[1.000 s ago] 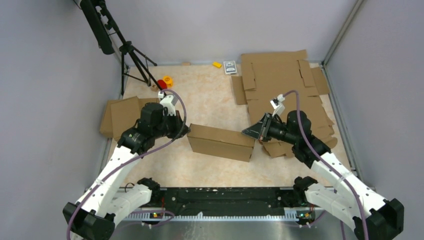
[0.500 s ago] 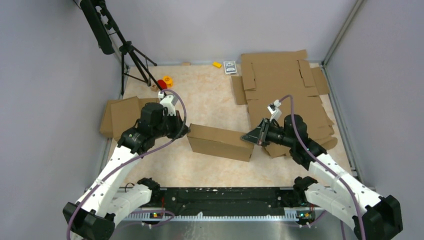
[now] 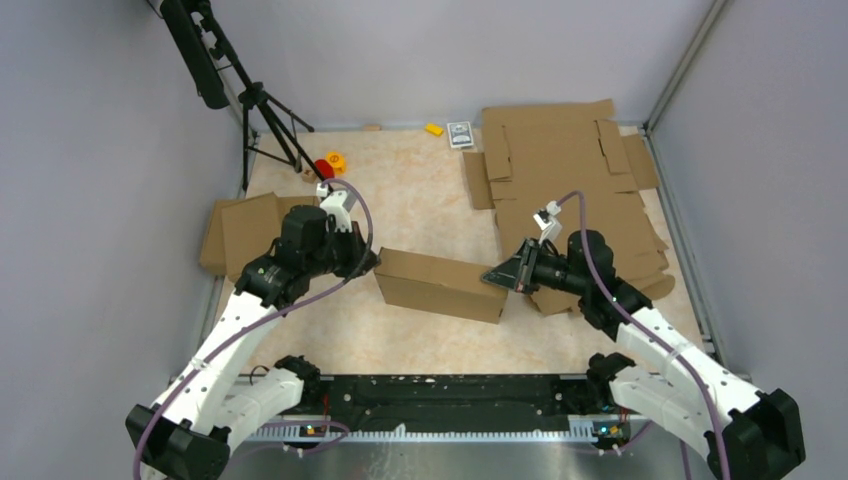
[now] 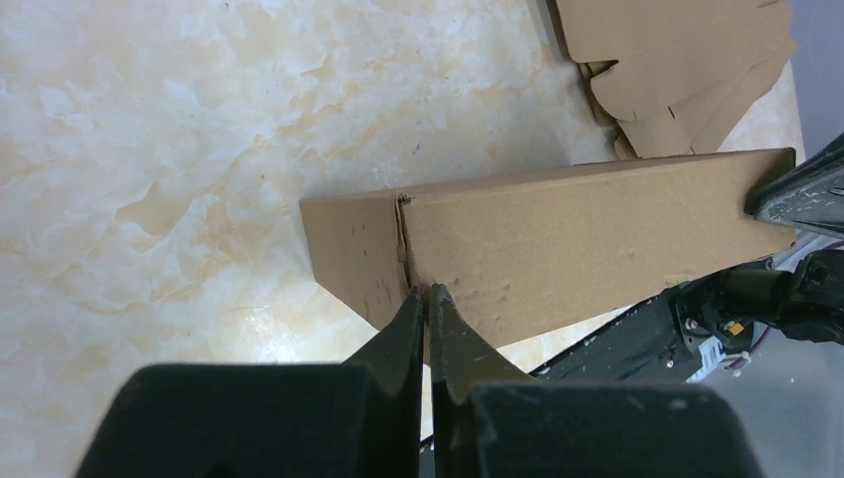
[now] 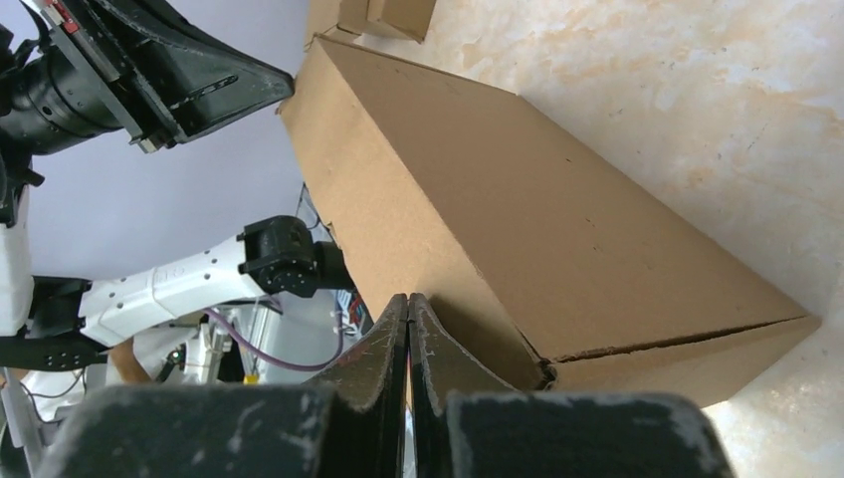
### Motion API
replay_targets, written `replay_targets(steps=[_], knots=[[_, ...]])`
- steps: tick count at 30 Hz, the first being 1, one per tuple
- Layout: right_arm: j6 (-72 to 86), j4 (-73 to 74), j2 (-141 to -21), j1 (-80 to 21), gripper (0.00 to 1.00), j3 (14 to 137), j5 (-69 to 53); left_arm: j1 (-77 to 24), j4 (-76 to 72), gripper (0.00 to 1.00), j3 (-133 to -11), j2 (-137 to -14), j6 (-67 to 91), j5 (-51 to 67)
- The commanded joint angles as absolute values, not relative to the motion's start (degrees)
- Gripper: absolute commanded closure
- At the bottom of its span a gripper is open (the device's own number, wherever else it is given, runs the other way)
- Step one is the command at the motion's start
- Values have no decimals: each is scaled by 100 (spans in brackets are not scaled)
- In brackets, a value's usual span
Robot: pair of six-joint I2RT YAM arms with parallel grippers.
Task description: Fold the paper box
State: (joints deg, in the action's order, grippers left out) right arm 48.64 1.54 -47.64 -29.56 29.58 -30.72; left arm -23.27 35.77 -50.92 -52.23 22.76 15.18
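**Top external view.** The paper box [image 3: 440,285], a closed, shallow brown carton, lies on the marbled table [image 3: 420,205] between the two arms. The left gripper [image 3: 372,262] meets the box's left end and the right gripper [image 3: 492,274] meets its right end. Both are fully closed, with nothing clamped between the fingers. A pile of slotted cardboard sheets [image 3: 565,165] lies behind and to the right of the box. Smaller cardboard pieces [image 3: 245,230] lie to the left of the box. A black tripod [image 3: 262,110] stands well behind the box on the left, with a red object [image 3: 324,168] and an orange object [image 3: 336,160] at its feet. A yellow block [image 3: 434,129] and a small printed pack [image 3: 460,134] lie far behind the box, near the wall.

**Left wrist view.** The black fingers [image 4: 403,329] are pressed together with no gap. Their tips touch the box [image 4: 577,234] on a side face, just below a vertical seam near its corner. The right gripper [image 4: 791,191] shows as a dark wedge at the box's opposite end. The sheet pile [image 4: 677,55] lies beyond the box.

**Right wrist view.** The fingers [image 5: 383,349] are likewise shut flat against each other and grip nothing. Their tips rest against the near end of the box [image 5: 518,219], beside a slightly gaping corner seam. The left gripper [image 5: 284,88] touches the box's far end. The smaller cardboard pieces [image 5: 383,15] lie beyond that end.
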Motion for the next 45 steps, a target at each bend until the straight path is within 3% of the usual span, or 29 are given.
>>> replay_targets(steps=[1,4,10,11,12,15,20,28,39,45], knots=[[4622,520,-4982,-2944,100,2951,-2855,-2336,4308,99,-5040,-5292,2155,1578],[4330,876,-5005,-2944,100,3211,-2624,-2336,4439,78,-5405,-5289,2162,1507],[4228,876,-5118,-2947,100,3241,-2655,-2336,4709,62,-6193,-5253,2119,1321],[4235,838,-5124,-2945,100,3232,-2669,-2333,4778,63,-6345,-5229,2118,1220],[4252,817,-5124,-2949,100,3226,-2672,-2335,4793,70,-6429,-5192,2118,1217],[4246,825,-5115,-2944,100,3238,-2672,-2331,4601,100,-6420,-5050,2197,1428],[4261,784,-5107,-2945,100,3196,-2691,-2333,4340,100,-5910,-5140,2325,1877],[4307,676,-5106,-2944,100,3094,-2740,-2336,4063,100,-4809,-5237,2379,1491],[4285,663,-5104,-2944,100,3156,-2760,-2338,4509,100,-5996,-5177,2236,1573],[4309,608,-5082,-2944,100,3104,-2775,-2336,4158,100,-5598,-5360,2230,1642]])
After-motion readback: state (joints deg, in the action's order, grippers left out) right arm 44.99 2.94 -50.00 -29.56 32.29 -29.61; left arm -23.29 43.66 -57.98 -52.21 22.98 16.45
